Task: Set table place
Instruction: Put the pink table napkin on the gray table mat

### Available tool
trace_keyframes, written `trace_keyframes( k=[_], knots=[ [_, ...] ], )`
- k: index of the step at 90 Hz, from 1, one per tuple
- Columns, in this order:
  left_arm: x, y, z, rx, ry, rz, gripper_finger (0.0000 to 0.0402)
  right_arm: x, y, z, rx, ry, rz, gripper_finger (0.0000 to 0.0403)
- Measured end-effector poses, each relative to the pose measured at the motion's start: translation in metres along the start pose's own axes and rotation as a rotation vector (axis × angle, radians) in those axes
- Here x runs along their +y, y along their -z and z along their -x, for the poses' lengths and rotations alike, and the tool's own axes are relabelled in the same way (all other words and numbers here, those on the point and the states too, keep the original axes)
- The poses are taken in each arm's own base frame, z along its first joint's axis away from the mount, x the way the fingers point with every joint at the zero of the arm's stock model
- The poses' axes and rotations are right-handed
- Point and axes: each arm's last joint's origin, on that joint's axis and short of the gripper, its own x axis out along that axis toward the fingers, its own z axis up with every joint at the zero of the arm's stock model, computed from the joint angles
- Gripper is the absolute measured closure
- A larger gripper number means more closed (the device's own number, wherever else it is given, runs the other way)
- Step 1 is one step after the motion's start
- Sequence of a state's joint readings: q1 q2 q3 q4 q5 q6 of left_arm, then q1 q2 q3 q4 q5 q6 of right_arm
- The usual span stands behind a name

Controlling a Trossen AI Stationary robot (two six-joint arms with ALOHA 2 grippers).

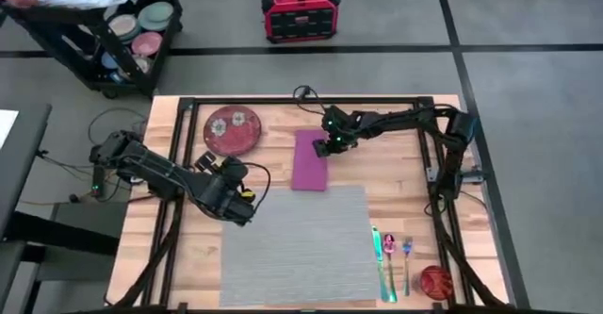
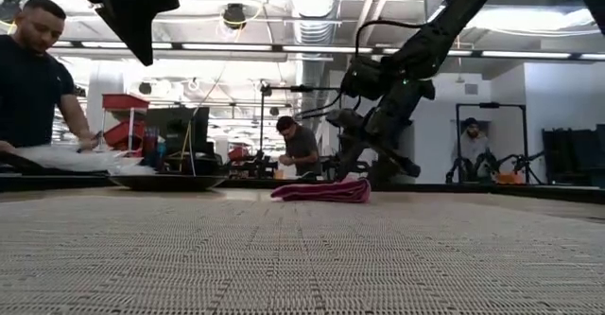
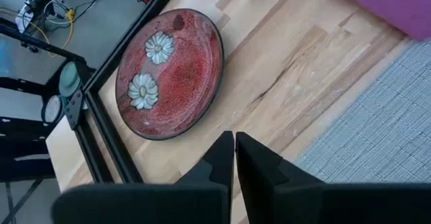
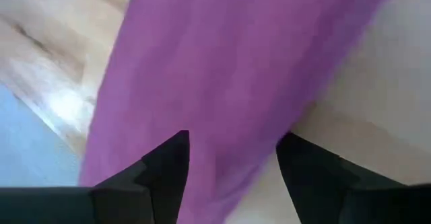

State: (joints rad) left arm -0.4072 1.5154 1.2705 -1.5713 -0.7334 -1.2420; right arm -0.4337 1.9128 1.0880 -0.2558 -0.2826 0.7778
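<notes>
One grey placemat (image 1: 294,243), one purple napkin (image 1: 310,160), one red plate (image 1: 233,130), one red bowl (image 1: 435,282), three utensils (image 1: 389,254)

Two dark robot arms, black links and cables.

The left arm (image 1: 160,171) is black, made of thick rounded links, with a small yellow mark near its gripper (image 1: 247,208) and one green light near its base. The right arm (image 1: 405,121) is also black, thinner, with green lights at its wrist and a black cable looping beside it. Both arms end in flat, black, pointed fingers (image 4: 168,173).
</notes>
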Motion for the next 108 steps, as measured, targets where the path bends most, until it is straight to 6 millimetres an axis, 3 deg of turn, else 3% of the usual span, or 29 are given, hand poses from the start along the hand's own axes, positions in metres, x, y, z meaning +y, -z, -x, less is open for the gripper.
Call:
trace_keyframes(
  k=[10,24,29,54,79,99,108],
  knots=[
    [0.000,0.000,0.000,0.000,0.000,0.000,0.0401,0.002,0.000,0.001,0.015,0.041,-0.008,0.0237],
    [0.000,0.000,0.000,-0.001,0.001,0.001,0.0401,0.001,-0.002,0.009,0.006,0.051,0.006,0.0367],
    [0.000,0.000,0.000,0.000,0.000,0.000,0.0401,0.002,-0.003,0.012,-0.001,0.044,0.023,0.0390],
    [0.000,0.000,0.000,0.000,0.000,-0.006,0.0401,0.009,0.005,0.020,0.034,0.039,0.046,0.0401],
    [0.002,-0.004,-0.003,0.003,-0.013,-0.018,0.0402,0.034,0.020,0.084,-0.040,-0.013,0.130,0.0402],
    [0.004,-0.008,-0.007,-0.011,-0.033,-0.001,0.0401,0.002,0.039,0.115,0.098,0.316,0.153,0.0402],
    [0.004,-0.008,-0.007,-0.019,-0.036,-0.004,0.0401,-0.004,0.046,0.130,0.073,0.475,0.192,0.0402]
  ],
)
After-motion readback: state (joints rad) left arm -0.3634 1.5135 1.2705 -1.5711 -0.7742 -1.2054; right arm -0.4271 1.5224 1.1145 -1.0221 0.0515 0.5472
